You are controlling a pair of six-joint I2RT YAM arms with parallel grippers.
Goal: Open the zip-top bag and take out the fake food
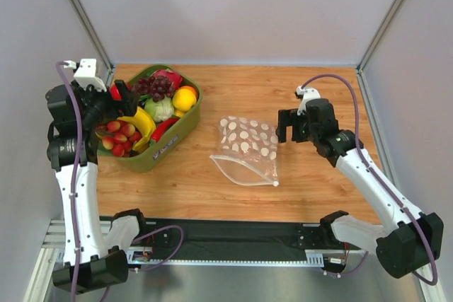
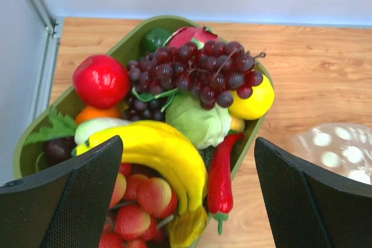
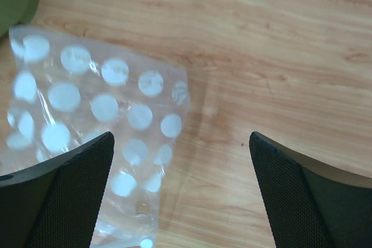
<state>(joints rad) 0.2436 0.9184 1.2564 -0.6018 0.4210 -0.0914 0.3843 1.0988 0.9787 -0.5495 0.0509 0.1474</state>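
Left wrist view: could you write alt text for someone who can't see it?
A green bin on a wooden table brims with toy fruit: purple grapes, a banana, a red chili. The left pincer hangs open above it.

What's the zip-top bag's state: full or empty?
Empty: the zip-top bag lies flat on the table, only wood grain showing through it, no food shape inside.

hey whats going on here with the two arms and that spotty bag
Neither arm is holding anything. The left tool hangs open over the olive-green bin, which is piled with toy produce such as a banana and grapes. The right tool is open high above the table by the right edge of the polka-dot zip-top bag, which lies flat on the wooden table and looks empty.
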